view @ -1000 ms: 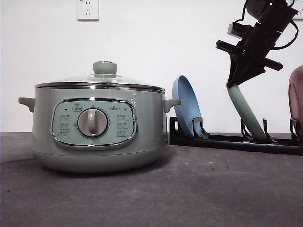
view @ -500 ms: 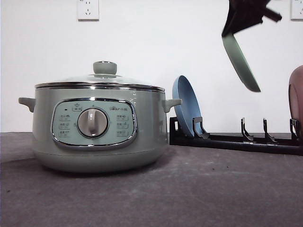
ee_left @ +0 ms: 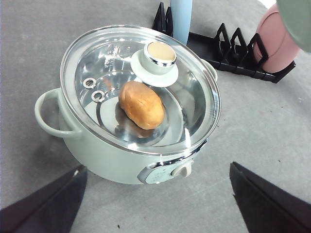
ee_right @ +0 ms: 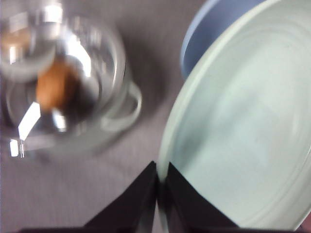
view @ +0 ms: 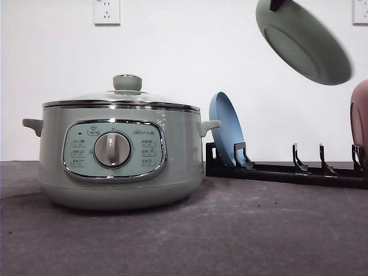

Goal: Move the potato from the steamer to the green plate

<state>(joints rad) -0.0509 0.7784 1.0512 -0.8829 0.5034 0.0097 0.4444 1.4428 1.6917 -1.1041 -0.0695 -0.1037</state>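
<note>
The sage-green steamer (view: pixel 118 155) stands at the table's left with its glass lid (ee_left: pixel 141 82) on. Through the lid I see the brown-orange potato (ee_left: pixel 142 104) lying inside; it also appears blurred as the potato (ee_right: pixel 56 87) in the right wrist view. The green plate (view: pixel 303 40) hangs high in the air at the upper right, tilted. My right gripper (ee_right: pixel 159 196) is shut on the plate's rim (ee_right: pixel 167 145). My left gripper (ee_left: pixel 155 204) is open, held short of the steamer with its dark fingers (ee_left: pixel 48 204) spread wide apart.
A black dish rack (view: pixel 287 169) sits behind and right of the steamer. It holds an upright blue plate (view: pixel 225 135) and, at its far right end, a pink plate (ee_left: pixel 277 41). Bare grey table (view: pixel 259 230) lies in front of the rack.
The right gripper lifted the green plate out of the rack slot, raised it high and turned it from edge-on to showing its underside. The steamer and left arm stayed still.
</note>
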